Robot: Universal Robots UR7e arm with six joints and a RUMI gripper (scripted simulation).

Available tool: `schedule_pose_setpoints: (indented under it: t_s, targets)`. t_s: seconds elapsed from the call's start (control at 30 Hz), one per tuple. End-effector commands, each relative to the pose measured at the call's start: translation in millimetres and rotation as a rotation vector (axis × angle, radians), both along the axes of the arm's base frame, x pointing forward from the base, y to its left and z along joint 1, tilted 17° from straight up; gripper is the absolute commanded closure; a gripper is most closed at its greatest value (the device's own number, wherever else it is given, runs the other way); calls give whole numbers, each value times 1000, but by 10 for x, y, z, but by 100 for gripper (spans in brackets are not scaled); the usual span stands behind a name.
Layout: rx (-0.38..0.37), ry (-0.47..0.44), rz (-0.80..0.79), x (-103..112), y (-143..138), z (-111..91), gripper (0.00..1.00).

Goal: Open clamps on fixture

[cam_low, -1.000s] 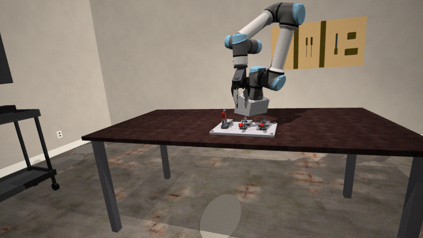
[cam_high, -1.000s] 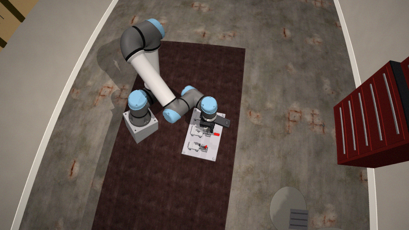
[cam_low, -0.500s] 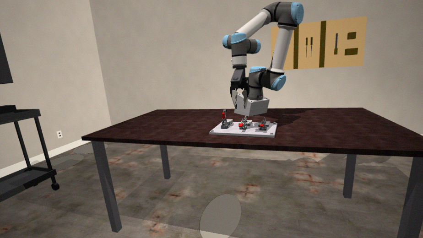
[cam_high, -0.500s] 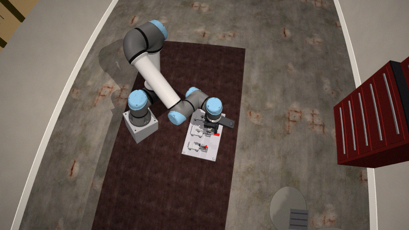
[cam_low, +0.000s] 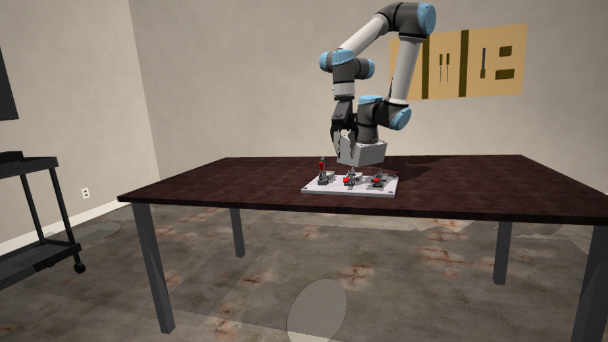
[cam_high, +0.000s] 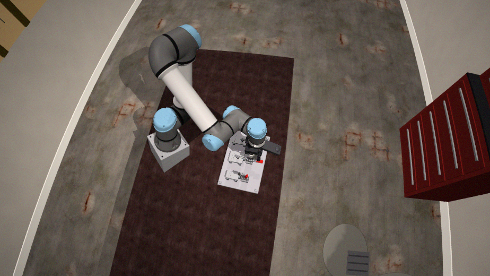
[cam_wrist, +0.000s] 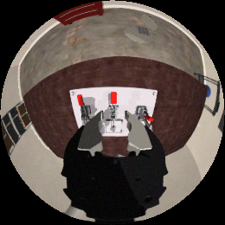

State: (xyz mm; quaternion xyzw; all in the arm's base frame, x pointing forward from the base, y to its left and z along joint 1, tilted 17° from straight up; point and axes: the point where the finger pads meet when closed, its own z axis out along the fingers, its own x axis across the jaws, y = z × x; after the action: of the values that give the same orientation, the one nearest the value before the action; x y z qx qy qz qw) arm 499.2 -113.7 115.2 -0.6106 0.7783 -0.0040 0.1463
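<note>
A light grey fixture plate (cam_high: 255,178) (cam_low: 349,191) (cam_wrist: 97,96) lies on the dark table and carries three toggle clamps with red handles. The clamp at the cart end (cam_high: 244,176) (cam_low: 323,170) (cam_wrist: 147,116) has its handle standing upright. The middle clamp (cam_high: 259,161) (cam_low: 349,178) (cam_wrist: 113,99) and the third clamp (cam_low: 376,179) (cam_wrist: 81,101) have their handles lying low. My gripper (cam_high: 253,156) (cam_low: 345,155) (cam_wrist: 113,111) hangs a little above the middle clamp, fingers pointing down and part open with nothing between them. In the overhead view the wrist hides the third clamp.
The robot base (cam_high: 167,151) (cam_low: 361,155) stands on the table behind the plate. A red drawer cabinet (cam_high: 445,137) stands off to one side and a black cart (cam_low: 29,212) near the wall. The table edge (cam_low: 340,210) runs close in front of the plate.
</note>
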Motion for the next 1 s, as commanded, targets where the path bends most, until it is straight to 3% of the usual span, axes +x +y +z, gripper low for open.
schedule_pose_setpoints:
  t_s: [0.0, 0.43, 0.97]
  targets:
    - [-1, -1, 0, 23, 12, -76, 72]
    - [-1, -1, 0, 134, 93, -531, 72]
    - [-1, -1, 0, 164, 115, -652, 72]
